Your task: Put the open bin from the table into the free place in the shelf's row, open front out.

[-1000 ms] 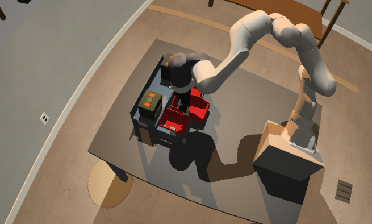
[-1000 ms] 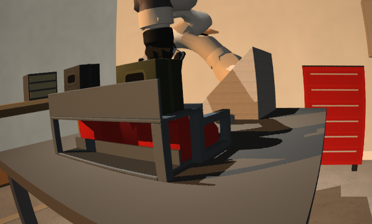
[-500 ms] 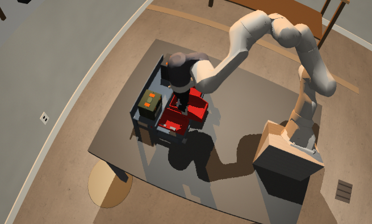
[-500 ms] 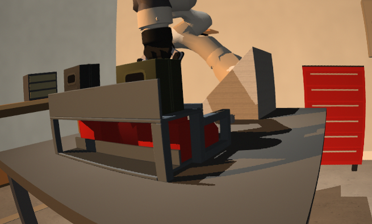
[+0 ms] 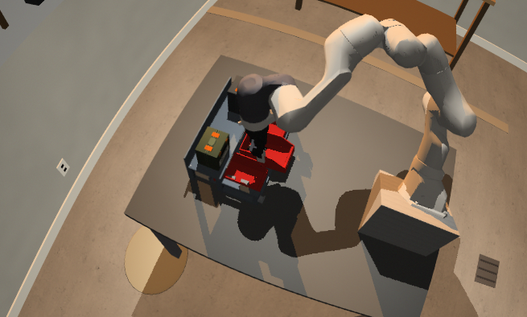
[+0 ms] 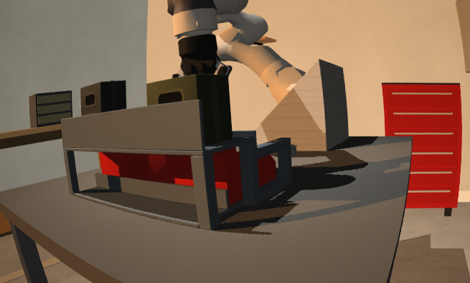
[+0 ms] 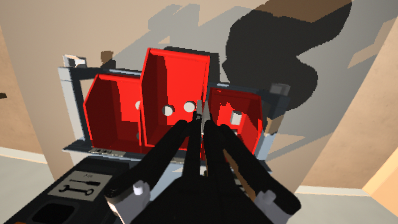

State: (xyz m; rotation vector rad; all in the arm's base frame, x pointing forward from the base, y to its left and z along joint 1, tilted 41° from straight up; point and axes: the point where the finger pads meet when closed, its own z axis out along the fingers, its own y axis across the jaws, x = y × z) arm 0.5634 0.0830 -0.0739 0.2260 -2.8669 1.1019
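Note:
The red bin (image 5: pixel 281 154) (image 7: pixel 187 75) is in the middle of the row, sticking out in front of its neighbours. It looks raised in the wrist view, open front out; its exact tilt is unclear. Two pale round parts (image 7: pixel 168 110) (image 7: pixel 189 106) lie in it. My gripper (image 5: pixel 259 154) (image 7: pixel 201 106) points down, shut on the bin's side wall beside the right-hand neighbour. Its fingertips are hidden in the exterior view. One neighbour bin (image 5: pixel 277 129) (image 7: pixel 107 120) and the other neighbour bin (image 5: pixel 243 174) (image 7: pixel 254 115) stand in the shelf (image 6: pixel 201 194) on either side.
A green case (image 5: pixel 212 142) (image 6: pixel 213 108) and a dark case (image 5: pixel 233 102) (image 7: pixel 57 181) stand on the upper board (image 5: pixel 223 117) behind the bins. Shelf posts flank the row. The board and the green case hide much of the bin's rear.

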